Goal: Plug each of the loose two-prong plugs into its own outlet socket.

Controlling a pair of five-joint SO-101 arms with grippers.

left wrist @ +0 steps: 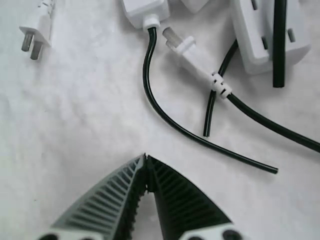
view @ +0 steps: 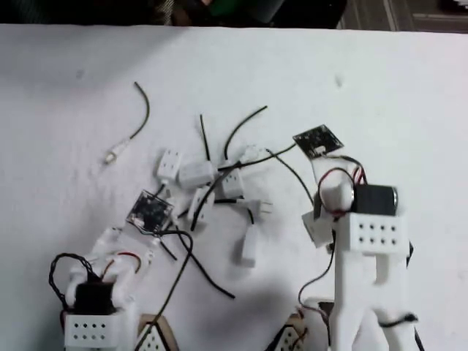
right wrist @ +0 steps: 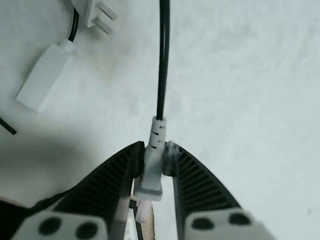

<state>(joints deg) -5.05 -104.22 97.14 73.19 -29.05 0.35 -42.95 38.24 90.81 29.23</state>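
Note:
My right gripper (right wrist: pixel 153 149) is shut on a white two-prong plug (right wrist: pixel 151 172), whose black cord (right wrist: pixel 162 60) runs straight away from the fingers. From above, that plug (view: pixel 319 227) sits at the right arm's tip, right of the pile. My left gripper (left wrist: pixel 146 162) is shut with nothing in it, above bare tabletop. Beyond it lie a loose plug with two prongs (left wrist: pixel 35 30), a second plug (left wrist: pixel 192 50) on a black cord, and a white outlet socket (left wrist: pixel 270 30). Several sockets and plugs (view: pixel 197 175) are tangled at the table's centre.
A white socket block (right wrist: pixel 45 77) and another plug (right wrist: pixel 100 12) lie to one side of the right gripper. A lone plug on a short cord (view: pixel 113 155) rests at the left. Black cords (view: pixel 194 259) trail toward the near edge. The white table (view: pixel 409 88) offers open room at the right.

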